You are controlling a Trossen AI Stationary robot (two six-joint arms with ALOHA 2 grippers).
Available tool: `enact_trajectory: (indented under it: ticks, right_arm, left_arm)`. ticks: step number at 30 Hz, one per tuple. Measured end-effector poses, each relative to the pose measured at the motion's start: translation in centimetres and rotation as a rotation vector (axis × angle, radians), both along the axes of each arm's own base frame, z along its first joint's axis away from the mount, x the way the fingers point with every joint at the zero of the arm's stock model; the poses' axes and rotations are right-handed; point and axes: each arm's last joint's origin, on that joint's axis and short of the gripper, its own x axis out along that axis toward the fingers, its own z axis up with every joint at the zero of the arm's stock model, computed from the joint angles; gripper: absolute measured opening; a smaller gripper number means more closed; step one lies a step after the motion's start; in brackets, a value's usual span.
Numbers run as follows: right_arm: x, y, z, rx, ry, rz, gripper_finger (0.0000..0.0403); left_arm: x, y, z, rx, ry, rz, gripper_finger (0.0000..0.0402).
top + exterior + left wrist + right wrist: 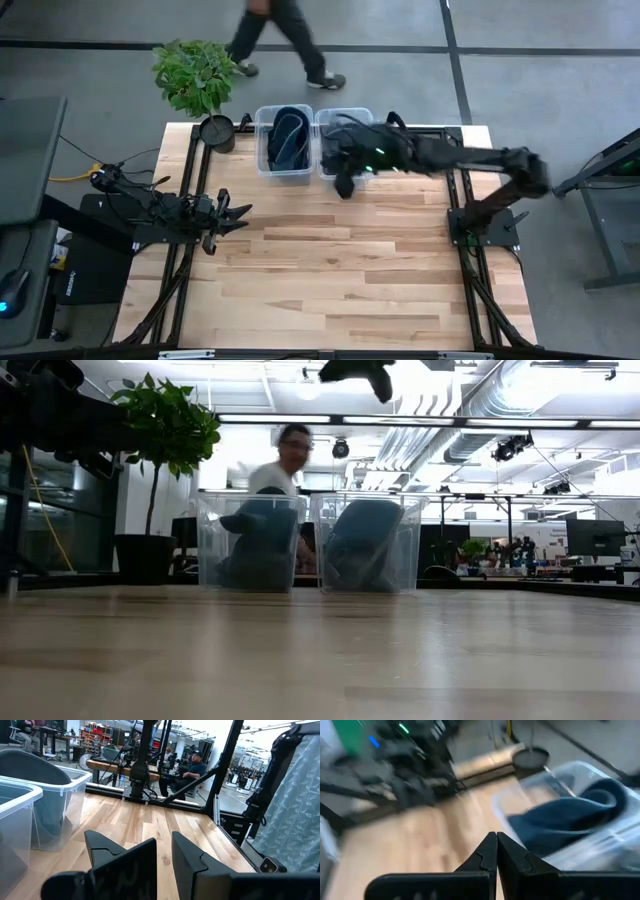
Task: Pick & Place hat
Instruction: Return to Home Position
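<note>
**A:** Where do we have the caps?

**B:** We see the dark blue fabric caps (288,135) inside the left transparent plastic bin (284,178), at the far edge of the light wooden counter (330,270). The right transparent plastic bin (415,540) sits just beside it. The low view shows blue fabric in that one too.

**A:** Right arm?

**B:** It stretches from its base across to the bins. The right end effector (345,185) hangs over the near edge of the right bin, and in the low view it's well above both bins. Its fingers (482,857) are pressed together with nothing between them, so we call it closed and empty.

**A:** Left arm?

**B:** It's parked low at the left side of the counter, well apart from the bins. The left end effector (238,214) points toward the middle of the counter. Its fingers (125,862) stand apart with a clear gap, so it's open and holds nothing.

**A:** Anything else in view?

**B:** A green potted plant (195,72) stands at the far left corner, near the left bin. We also see a person (285,30) on the floor beyond the counter.
</note>
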Motion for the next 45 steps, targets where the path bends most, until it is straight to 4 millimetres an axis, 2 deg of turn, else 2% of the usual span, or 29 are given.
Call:
enact_trajectory:
  ticks: [4,7,14,19,24,30,37,45]
  right_arm:
    - [-3.5,1.8,-3.0,0.049,-0.22,0.001,0.0]
    - [-6.5,2.4,-5.2,0.084,-0.354,0.0,0.0]
    - [-13.7,3.1,-9.5,0.105,-0.563,-0.022,0.0]
    - [-17.4,3.6,-11.7,0.157,-0.682,-0.059,0.0]
    - [-19.4,4.9,-13.2,0.165,-0.727,-0.08,0.0]
    - [-20.7,6.2,-14.8,0.098,-0.744,-0.101,0.0]
    - [-22.0,6.1,-17.1,0.098,-0.791,-0.124,0.0]
    - [-23.0,5.7,-18.0,0.059,-0.813,-0.156,0.0]
  left_arm:
    - [0.0,0.0,0.0,0.0,0.0,0.0,0.0]
    - [0.0,0.0,0.0,0.0,0.0,0.0,0.0]
    - [0.0,0.0,0.0,0.0,0.0,0.0,0.0]
    - [0.0,0.0,0.0,0.0,0.0,0.0,0.0]
    - [0.0,0.0,0.0,0.0,0.0,0.0,0.0]
    - [0.0,0.0,0.0,0.0,0.0,0.001,0.0]
    - [0.0,0.0,0.0,0.0,0.0,0.001,0.0]
    - [0.0,0.0,0.0,0.0,0.0,0.001,0.0]
